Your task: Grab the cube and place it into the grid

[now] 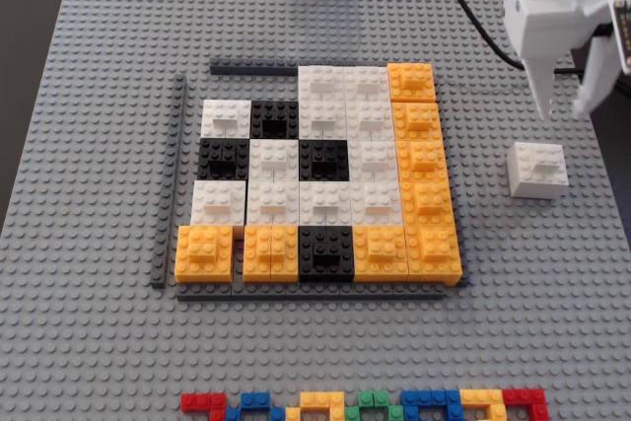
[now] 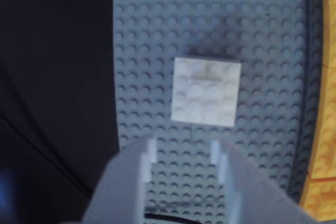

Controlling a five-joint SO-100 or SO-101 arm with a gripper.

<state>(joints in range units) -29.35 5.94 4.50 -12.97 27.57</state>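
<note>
The white studded plastic cube [image 1: 538, 169] with its small raised brick sits alone at the right of the fixed view, on the grey studded baseplate surface [image 1: 99, 96], well apart from the square mosaic grid [image 1: 320, 175] of white, black and orange blocks at centre frame. The white two-finger claw [image 1: 564, 105] hangs in the upper right, above and just beyond the cube, its fingers spread and holding nothing. In the wrist view the cube [image 2: 206, 91] lies at centre, a little right of the line between the fingers, so a straight descent risks one finger landing on top of the studs rather than beside the block. If the cube is pressed onto the surface, pulling up could tilt it or let it slip out. Later, the visibly bare two-cell gap in the grid's upper left corner leaves little room; a skewed grip could knock neighbouring blocks.
</note>
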